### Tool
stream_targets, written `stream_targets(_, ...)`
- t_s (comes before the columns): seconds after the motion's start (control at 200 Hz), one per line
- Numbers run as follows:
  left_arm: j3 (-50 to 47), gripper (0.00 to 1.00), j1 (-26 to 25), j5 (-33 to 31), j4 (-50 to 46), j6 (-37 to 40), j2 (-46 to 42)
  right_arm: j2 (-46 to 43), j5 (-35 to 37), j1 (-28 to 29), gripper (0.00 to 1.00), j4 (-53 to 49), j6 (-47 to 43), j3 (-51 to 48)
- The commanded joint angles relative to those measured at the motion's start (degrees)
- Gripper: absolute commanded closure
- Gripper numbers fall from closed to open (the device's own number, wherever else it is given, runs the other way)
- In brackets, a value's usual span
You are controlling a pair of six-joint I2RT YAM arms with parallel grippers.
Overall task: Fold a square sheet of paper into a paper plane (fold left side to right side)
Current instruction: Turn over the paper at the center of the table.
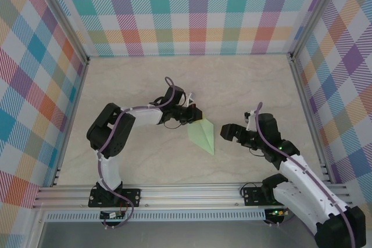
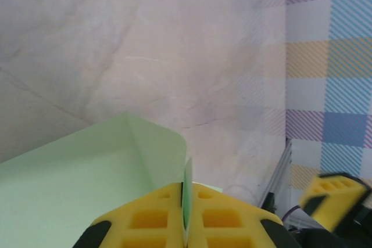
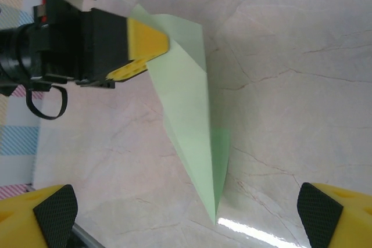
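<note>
Honestly, most of the folding looks done: the paper plane (image 1: 203,135) is already a narrow pointed dart lying on the table (image 1: 145,79) between the two arms. The left gripper (image 1: 195,115) is pinched tight on a raised edge at the wide end. The right gripper (image 1: 228,133) sits just beside the dart, jaws spread wide, holding nothing. Probably only a last crease or wing fold left.

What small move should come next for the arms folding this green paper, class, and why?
Probably the left hand should carry its pinched edge of the green paper rightward, over the crease. That hand is shut on the far edge, which curls upward, and the sheet is already narrow and pointed. The right hand stands open, off to the right and apart from the sheet, so it is not holding anything down.
</note>
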Motion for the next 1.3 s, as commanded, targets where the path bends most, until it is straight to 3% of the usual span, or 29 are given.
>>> stream_targets(0.0,2.09,0.95,2.36,0.39,-1.58,1.63,-8.35,0.64,-18.3,-6.92,0.0,12.43,2.88,-2.78)
stream_targets(0.09,2.41,0.97,4.03,0.65,-2.95,2.33,-12.89,1.37,-24.03,-9.5,0.0,20.86,2.19,-4.29)
stream_targets(0.33,5.88,0.99,5.88,0.89,-4.76,2.61,-21.69,10.65,-35.77,-8.96,0.0,32.91,3.07,0.61)
stream_targets(0.67,7.22,0.98,5.18,5.43,2.26,-3.6,-26.09,21.34,-38.1,1.55,0.0,42.33,2.93,8.31)
stream_targets(0.9,6.19,0.98,3.45,6.93,3.24,-4.77,-27.07,27.27,-38.19,4.74,0.0,47.54,5.52,13.74)
stream_targets(1.295,2.34,0.98,1.32,7.81,4.25,-4.81,-25.89,26.37,-37.26,5.12,0.29,44.32,5.41,16.67)
